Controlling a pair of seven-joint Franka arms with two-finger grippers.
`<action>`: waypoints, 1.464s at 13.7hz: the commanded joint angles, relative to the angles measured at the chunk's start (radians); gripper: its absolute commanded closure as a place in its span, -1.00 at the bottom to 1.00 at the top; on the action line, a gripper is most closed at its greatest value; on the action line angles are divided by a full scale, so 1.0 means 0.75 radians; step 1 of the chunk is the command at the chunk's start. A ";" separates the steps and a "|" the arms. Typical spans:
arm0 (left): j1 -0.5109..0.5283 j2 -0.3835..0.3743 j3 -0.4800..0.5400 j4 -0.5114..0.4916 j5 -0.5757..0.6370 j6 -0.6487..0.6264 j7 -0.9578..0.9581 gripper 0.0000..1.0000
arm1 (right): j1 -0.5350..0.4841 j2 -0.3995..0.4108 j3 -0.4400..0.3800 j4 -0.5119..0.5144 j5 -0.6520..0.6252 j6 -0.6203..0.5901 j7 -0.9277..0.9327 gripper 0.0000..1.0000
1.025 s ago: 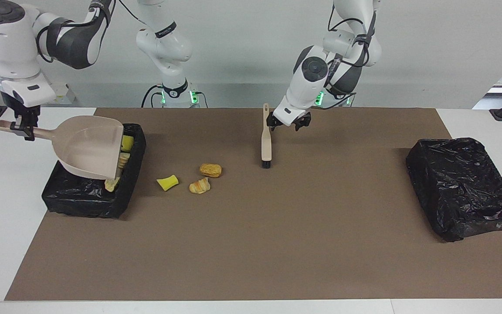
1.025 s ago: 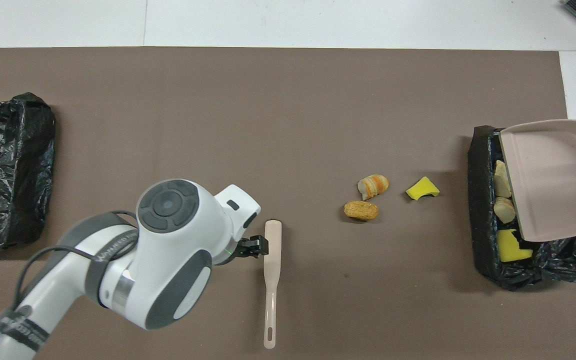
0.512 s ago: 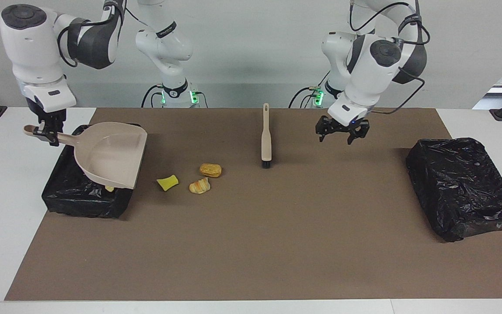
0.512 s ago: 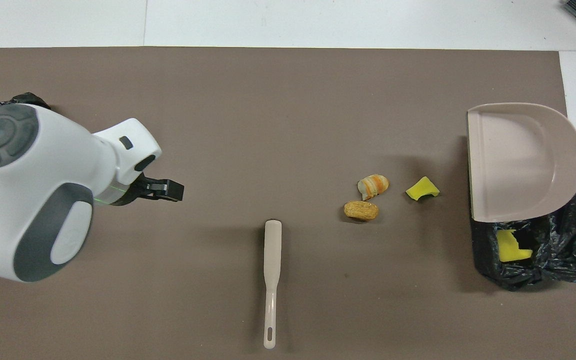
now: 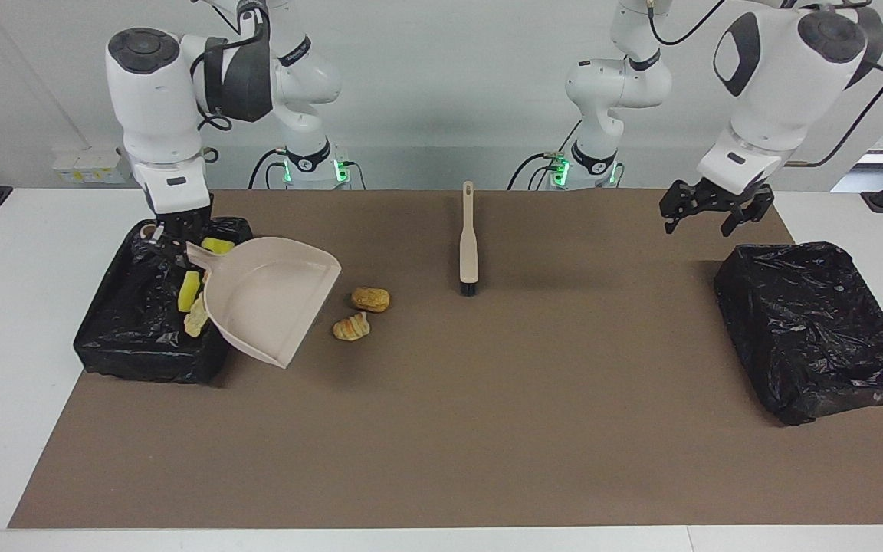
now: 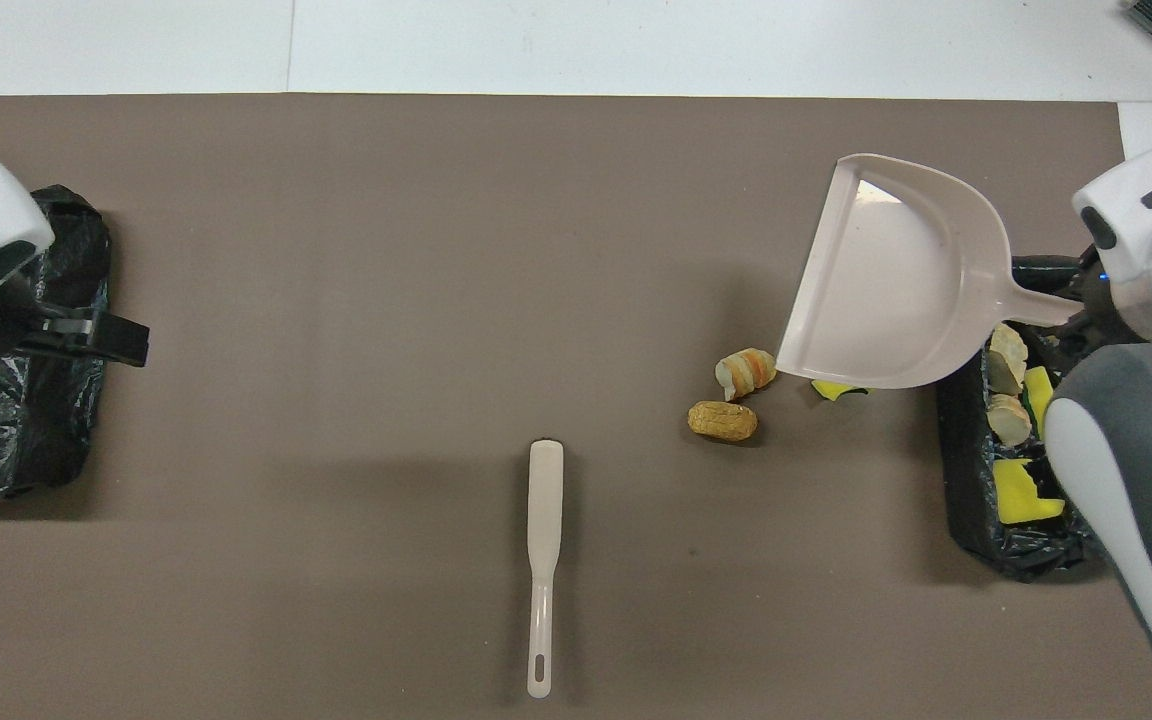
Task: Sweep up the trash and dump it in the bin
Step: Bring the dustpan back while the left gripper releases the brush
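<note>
Right jaws grip dustpan (image 5: 269, 295) handle, mouth facing the scraps (image 5: 361, 312).

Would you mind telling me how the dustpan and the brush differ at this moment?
The dustpan hangs tilted in the air, gripped at its handle by the right gripper over the bin; the brush lies flat on the mat, touched by nothing. The dustpan is a broad scoop; the brush is slim and straight, with dark bristles. Both are beige.
</note>
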 commanded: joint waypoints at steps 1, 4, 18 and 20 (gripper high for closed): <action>0.086 0.023 -0.016 0.107 0.032 -0.071 0.113 -1.00 | 0.084 0.020 -0.006 -0.022 0.101 -0.005 0.270 1.00; 0.159 0.033 -0.034 0.121 0.046 -0.065 0.134 -1.00 | 0.252 0.086 -0.006 -0.001 0.138 -0.001 0.801 1.00; 0.187 -0.018 -0.061 0.111 0.020 -0.065 0.126 -1.00 | 0.700 0.560 0.004 0.424 0.339 0.009 1.823 1.00; 0.187 -0.020 -0.061 0.111 0.020 -0.065 0.128 -1.00 | 0.753 0.605 -0.006 0.426 0.328 -0.001 1.937 1.00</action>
